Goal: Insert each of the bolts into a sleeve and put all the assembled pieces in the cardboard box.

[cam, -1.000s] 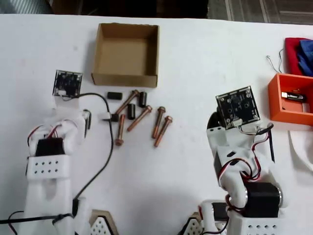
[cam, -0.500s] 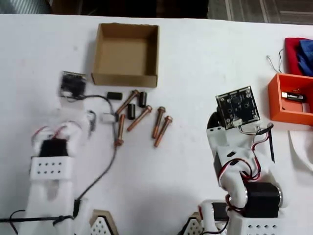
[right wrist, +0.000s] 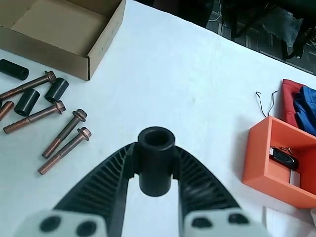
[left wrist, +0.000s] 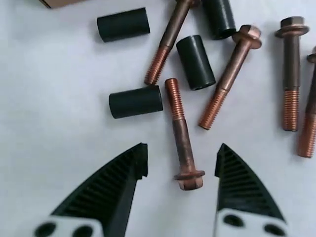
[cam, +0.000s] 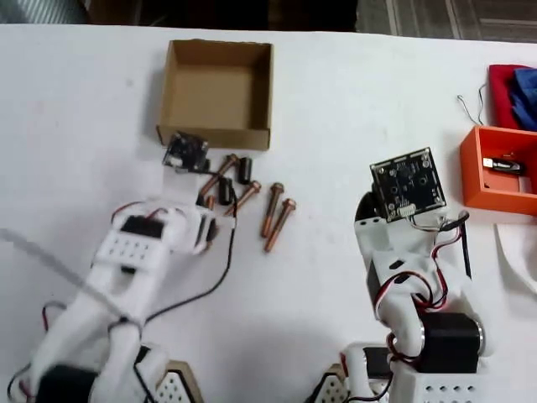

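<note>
Sleeve [right wrist: 156, 165] clamped upright in right gripper [right wrist: 155, 149]; left gripper [left wrist: 182, 150] open astride bolt [left wrist: 178, 126].

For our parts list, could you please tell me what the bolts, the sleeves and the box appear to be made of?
The bolts look like copper-toned metal, with a dull sheen, cut threads and flanged hex heads. The sleeves look like matte black plastic or rubber: smooth, no glint. The box is plain brown cardboard, with folded walls.
</note>
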Tool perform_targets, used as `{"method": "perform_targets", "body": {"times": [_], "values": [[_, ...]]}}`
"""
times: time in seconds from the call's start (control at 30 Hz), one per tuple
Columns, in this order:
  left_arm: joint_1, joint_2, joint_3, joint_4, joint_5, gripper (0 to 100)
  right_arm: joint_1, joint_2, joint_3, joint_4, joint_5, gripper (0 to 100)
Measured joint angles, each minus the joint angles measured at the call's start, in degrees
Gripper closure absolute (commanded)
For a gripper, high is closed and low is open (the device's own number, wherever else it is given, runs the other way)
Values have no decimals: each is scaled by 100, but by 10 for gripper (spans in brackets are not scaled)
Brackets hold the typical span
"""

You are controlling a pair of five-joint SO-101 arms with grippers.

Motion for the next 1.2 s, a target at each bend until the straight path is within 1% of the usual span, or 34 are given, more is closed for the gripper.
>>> {"method": "perform_targets", "body": {"times": [0.13,0.23,0.4,0.57,0.7,0.77,1.0,1.13,1.2], "values": [[18,967,-598,255,870,751,0,0,0,0,0,976],[35,1477,-1029,607,1064,751,0,0,0,0,0,976],[35,2180,-1565,1073,1134,752,0,0,0,0,0,976],[35,2673,-1864,1160,1134,763,0,0,0,0,0,976],[53,2804,-2031,1187,1134,845,0,0,0,0,0,976],[53,2822,-2110,1196,1134,870,0,0,0,0,0,976],[53,2822,-2136,1204,1134,873,0,0,0,0,0,976],[53,2822,-2189,1600,1143,871,0,0,0,0,0,976],[53,2822,-2189,1705,1037,870,0,0,0,0,0,976]]}}
